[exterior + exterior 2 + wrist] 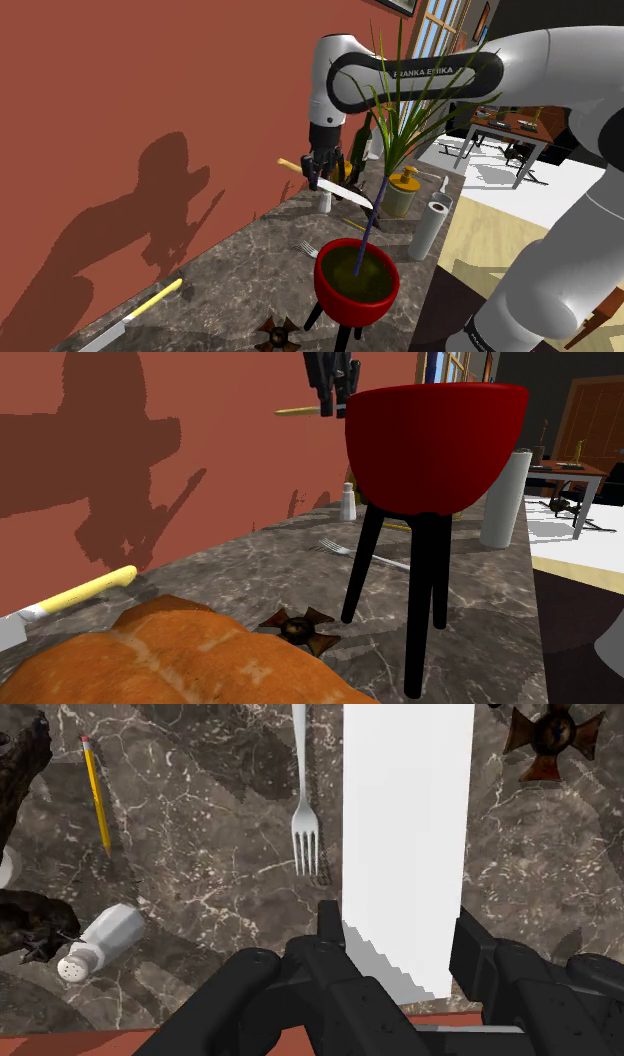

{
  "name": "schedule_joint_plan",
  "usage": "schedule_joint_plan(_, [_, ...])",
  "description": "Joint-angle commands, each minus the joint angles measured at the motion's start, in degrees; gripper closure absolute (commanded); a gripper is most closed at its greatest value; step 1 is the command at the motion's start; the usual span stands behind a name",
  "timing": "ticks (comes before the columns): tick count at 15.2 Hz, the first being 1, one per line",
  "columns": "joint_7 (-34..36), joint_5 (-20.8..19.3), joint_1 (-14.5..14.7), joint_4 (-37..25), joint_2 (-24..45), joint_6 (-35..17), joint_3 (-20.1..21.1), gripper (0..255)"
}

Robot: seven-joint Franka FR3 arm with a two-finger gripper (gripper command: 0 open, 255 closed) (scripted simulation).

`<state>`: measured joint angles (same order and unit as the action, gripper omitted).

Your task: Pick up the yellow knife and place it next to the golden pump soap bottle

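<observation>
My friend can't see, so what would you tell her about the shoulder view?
A black gripper holds a yellow-handled knife above a marble counter, near a golden soap bottle. A red plant pot stands in front.

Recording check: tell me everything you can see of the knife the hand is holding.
The knife has a short yellow handle and a long, pale, metal-looking blade. The hand is shut on the blade near the handle and holds it in the air above the marbled counter, roughly level, tip slightly down. The handle points toward the red wall; the blade points away from it. Nothing but the hand touches it.
</observation>
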<state>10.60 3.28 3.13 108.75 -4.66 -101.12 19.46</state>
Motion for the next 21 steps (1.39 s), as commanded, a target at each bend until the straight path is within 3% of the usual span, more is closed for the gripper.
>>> schedule_joint_plan(1, [-3.46,0.61,-1.37,2.9,-2.82,-0.05,-1.78,255])
schedule_joint_plan(11, [-17.74,-0.23,-6.93,10.93,-10.35,-0.12,-10.5,255])
schedule_joint_plan(21, [-31.5,-3.57,-12.74,12.59,-11.84,-0.08,-19.59,255])
